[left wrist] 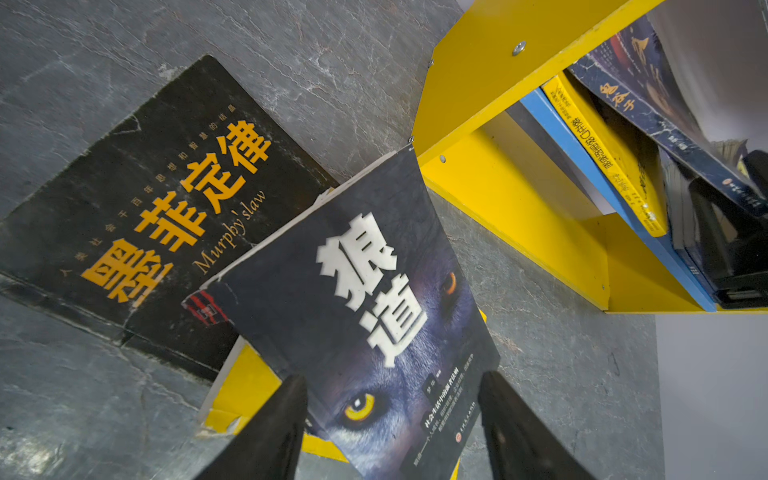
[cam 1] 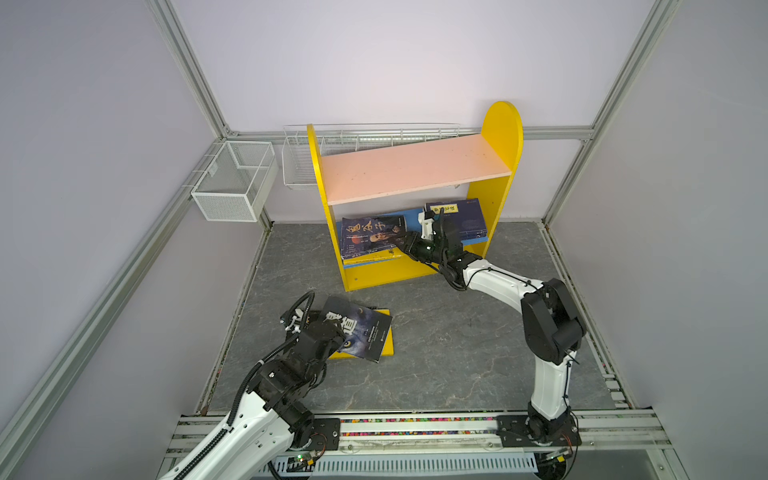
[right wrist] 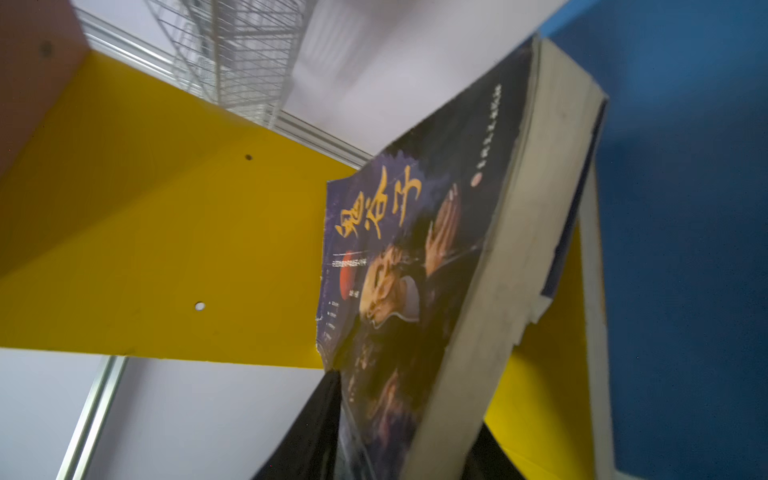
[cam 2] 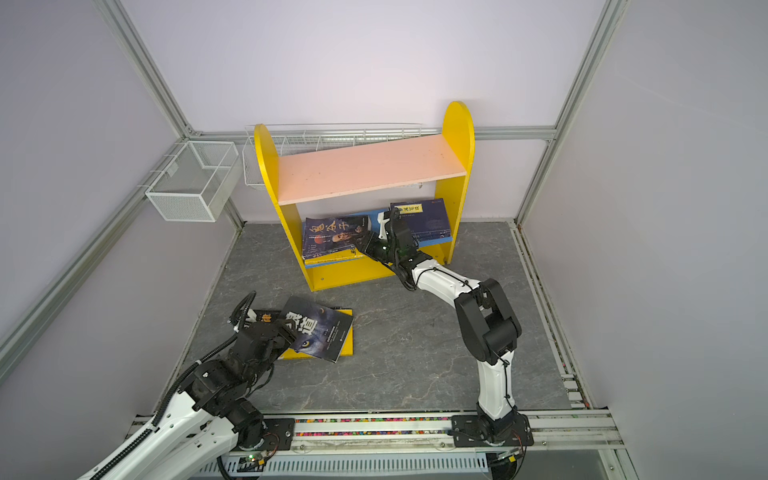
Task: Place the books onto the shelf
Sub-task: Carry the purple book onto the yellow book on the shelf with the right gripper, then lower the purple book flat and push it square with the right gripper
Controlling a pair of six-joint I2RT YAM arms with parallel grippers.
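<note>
Left end effector (left wrist: 392,374), jaws spread, straddles the wolf-cover book (left wrist: 374,291) atop a yellow book (left wrist: 249,386) on the desk (cam 1: 436,332). Farther off, right end effector (cam 1: 399,243) flanks the navy book (cam 1: 370,237), tilted on the blue lower board (right wrist: 685,208) of the shelf (cam 1: 503,137); grip indeterminate. Early release may slide it off.

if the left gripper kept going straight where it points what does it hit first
Most likely the dark blue paperback with the wolf's eyes, whose cover sits right between the left gripper's open fingers; past it, maybe the yellow shelf.

Mesh basket (cam 1: 235,180), wire basket (cam 1: 296,166) — grey floor (cam 1: 436,345)
</note>
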